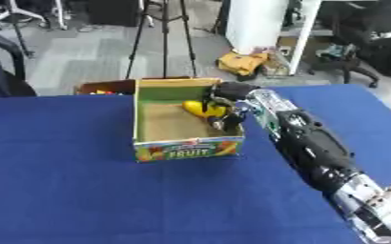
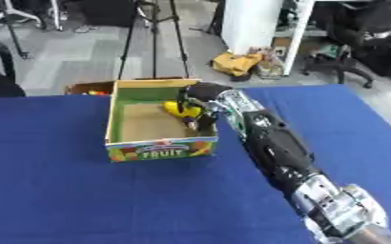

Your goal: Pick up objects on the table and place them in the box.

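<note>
One cardboard box (image 1: 188, 144) stands on the blue table (image 1: 57, 190); one yellow object (image 1: 201, 108) lies inside it, under the right hand (image 1: 225, 106); the hand reaches over the box's right wall, fingers curled round the yellow object.

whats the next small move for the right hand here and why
Probably uncurl the fingers to release. The right hand reaches over the rim of the box with its fingers curled round the yellow object, which appears to sit low near the box's floor.
</note>
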